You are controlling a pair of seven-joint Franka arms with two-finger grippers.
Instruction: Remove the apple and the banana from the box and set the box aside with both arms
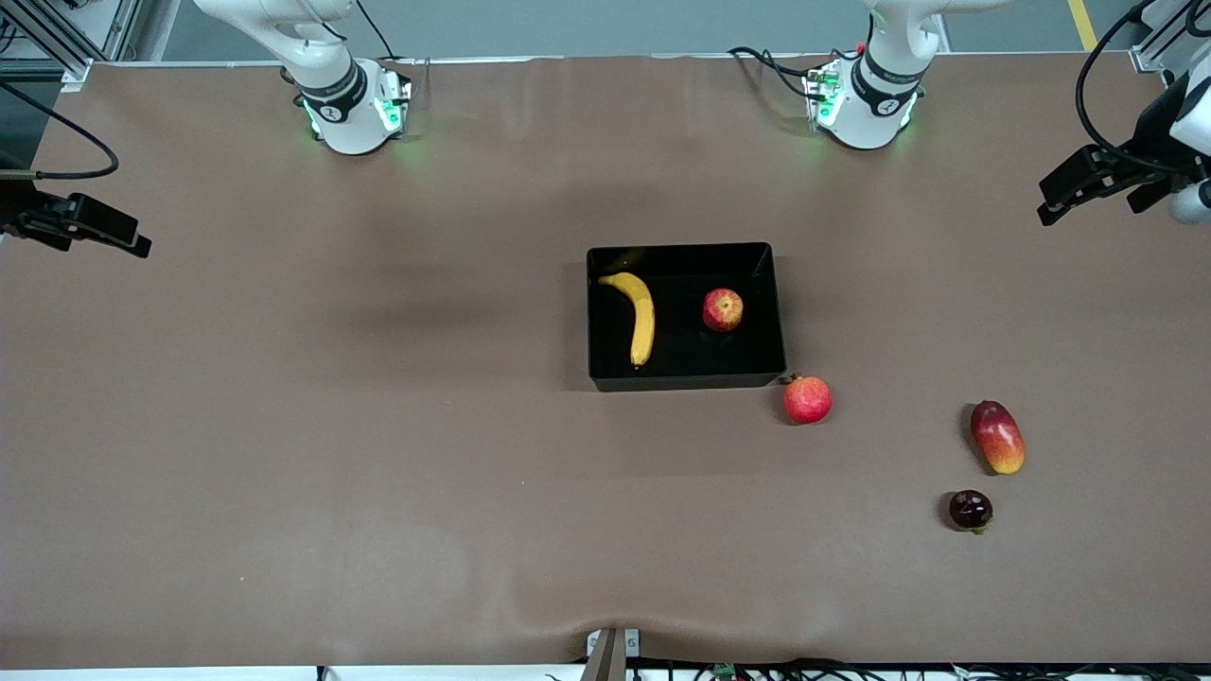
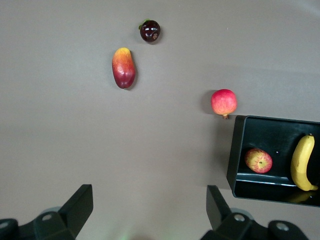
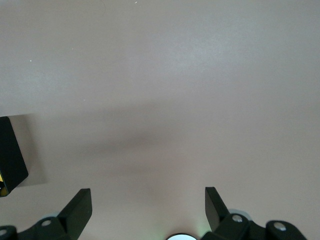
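The black box (image 1: 768, 312) sits mid-table, a little toward the left arm's end. Inside it lie the yellow banana (image 1: 641, 317) and the small red apple (image 1: 723, 309), apart from each other. The left wrist view shows the box (image 2: 239, 150) with the apple (image 2: 258, 160) and banana (image 2: 302, 162) in it. My left gripper (image 1: 1044, 199) (image 2: 149, 197) hangs open and empty at the left arm's end of the table. My right gripper (image 1: 140, 238) (image 3: 147, 196) hangs open and empty at the right arm's end, where a box corner (image 3: 10, 155) shows in its wrist view.
A round red fruit (image 1: 807, 399) lies against the box corner nearer the front camera. A red-yellow mango (image 1: 997, 436) and a dark purple fruit (image 1: 970, 509) lie nearer the camera, toward the left arm's end. Brown cloth covers the table (image 1: 331, 426).
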